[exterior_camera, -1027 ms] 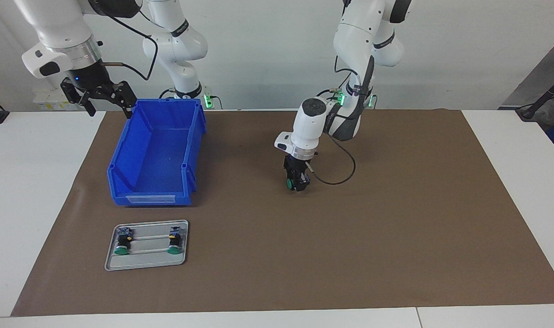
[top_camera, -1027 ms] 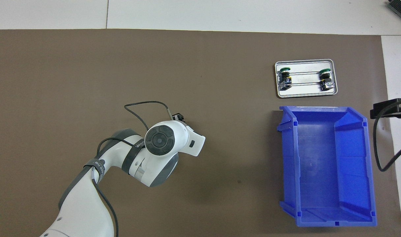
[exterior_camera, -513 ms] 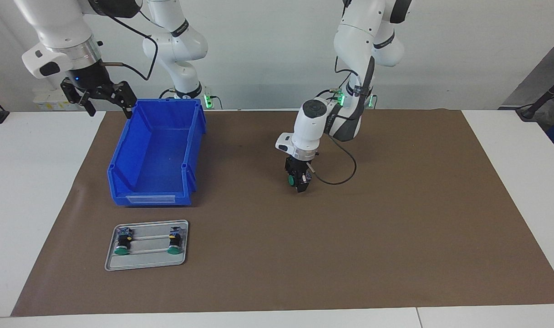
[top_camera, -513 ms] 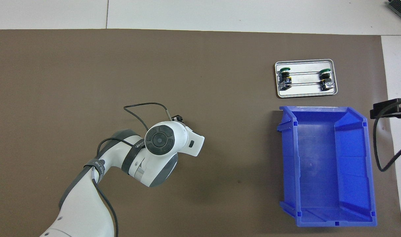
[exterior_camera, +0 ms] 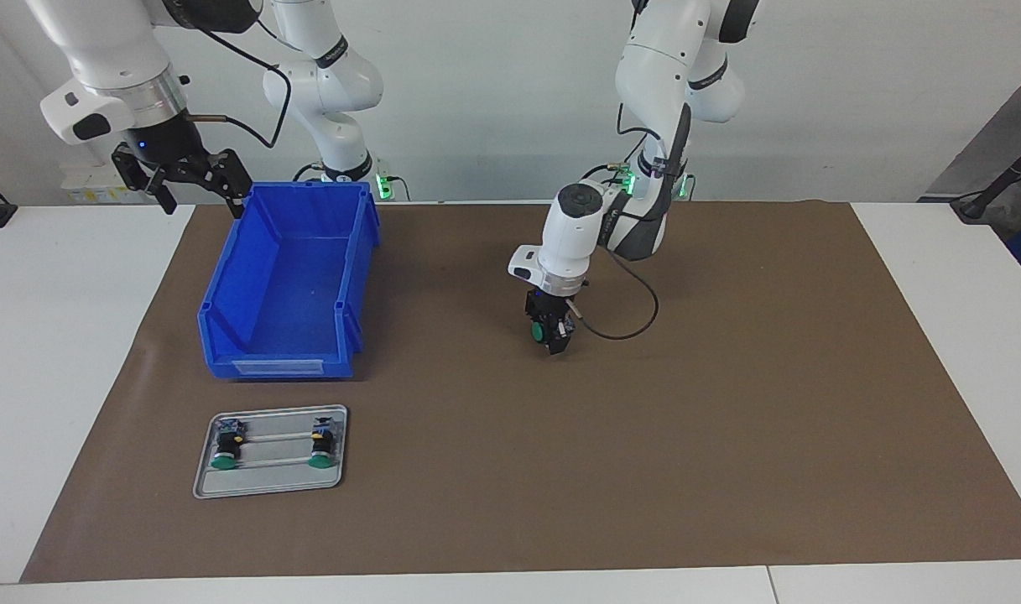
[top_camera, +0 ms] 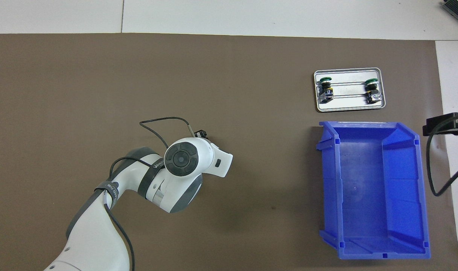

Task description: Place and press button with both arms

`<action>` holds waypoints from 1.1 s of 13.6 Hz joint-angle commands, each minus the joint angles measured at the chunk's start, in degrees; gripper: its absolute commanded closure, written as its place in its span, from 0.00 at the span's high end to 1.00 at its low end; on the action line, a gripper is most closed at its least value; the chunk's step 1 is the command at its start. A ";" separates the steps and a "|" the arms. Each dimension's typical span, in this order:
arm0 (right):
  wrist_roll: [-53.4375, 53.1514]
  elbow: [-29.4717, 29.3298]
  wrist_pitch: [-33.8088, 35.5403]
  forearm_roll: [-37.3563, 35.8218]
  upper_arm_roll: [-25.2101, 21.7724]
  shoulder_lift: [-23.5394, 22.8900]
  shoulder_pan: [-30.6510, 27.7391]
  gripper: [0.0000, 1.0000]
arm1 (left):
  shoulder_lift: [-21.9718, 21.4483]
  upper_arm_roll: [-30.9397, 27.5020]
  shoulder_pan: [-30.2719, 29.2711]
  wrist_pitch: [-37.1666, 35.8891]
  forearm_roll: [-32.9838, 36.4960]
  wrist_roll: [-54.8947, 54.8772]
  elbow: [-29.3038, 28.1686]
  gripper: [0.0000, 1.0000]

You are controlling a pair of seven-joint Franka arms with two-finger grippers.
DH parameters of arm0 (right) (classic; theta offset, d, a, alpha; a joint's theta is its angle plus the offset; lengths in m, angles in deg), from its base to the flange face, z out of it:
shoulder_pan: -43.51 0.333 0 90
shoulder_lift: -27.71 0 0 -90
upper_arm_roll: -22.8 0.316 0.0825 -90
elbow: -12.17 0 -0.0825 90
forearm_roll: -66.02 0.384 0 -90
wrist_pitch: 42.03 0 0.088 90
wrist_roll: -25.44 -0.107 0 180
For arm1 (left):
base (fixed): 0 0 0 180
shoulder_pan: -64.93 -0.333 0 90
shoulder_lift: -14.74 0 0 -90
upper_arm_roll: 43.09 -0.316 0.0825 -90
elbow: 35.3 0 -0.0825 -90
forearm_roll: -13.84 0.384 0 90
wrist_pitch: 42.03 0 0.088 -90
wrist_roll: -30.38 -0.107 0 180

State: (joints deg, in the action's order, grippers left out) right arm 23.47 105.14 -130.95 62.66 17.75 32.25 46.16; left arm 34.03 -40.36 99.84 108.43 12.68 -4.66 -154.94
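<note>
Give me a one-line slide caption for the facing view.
Left gripper holds a green-capped button over the brown mat; right gripper waits open beside the blue bin.

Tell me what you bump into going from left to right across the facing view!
right gripper → tray with two buttons, blue bin nearer the robots → left gripper holding a button over the brown mat.
</note>
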 commanded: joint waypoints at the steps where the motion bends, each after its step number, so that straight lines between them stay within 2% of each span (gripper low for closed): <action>1: 0.31 1.34 -0.65 0.89 0.39 1.17 -0.54 1.00 | -0.13 -0.27 -0.01 -0.79 0.64 0.86 -0.08 0.68; 4: 0.31 1.34 -0.65 0.89 0.39 1.17 -0.54 1.00 | -0.13 -0.18 -0.01 -0.79 0.64 0.94 0.27 0.83; 9: 0.31 1.34 -0.65 0.89 0.48 1.17 -0.54 1.00 | -1.09 -0.27 -0.01 -1.84 0.55 2.70 0.63 0.88; 12: 0.31 1.34 -0.65 0.89 0.48 1.17 -0.54 1.00 | -1.88 -0.27 -0.01 -2.28 0.63 2.70 0.63 0.99; 15: 0.31 1.42 -0.65 0.89 0.39 1.26 -0.54 1.00 | -1.97 -0.27 -0.01 -2.63 0.64 2.70 0.45 0.99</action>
State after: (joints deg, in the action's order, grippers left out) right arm 23.47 105.14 -130.95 62.66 17.75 32.25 46.16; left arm 33.16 -40.47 99.82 107.65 12.68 -2.98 -154.24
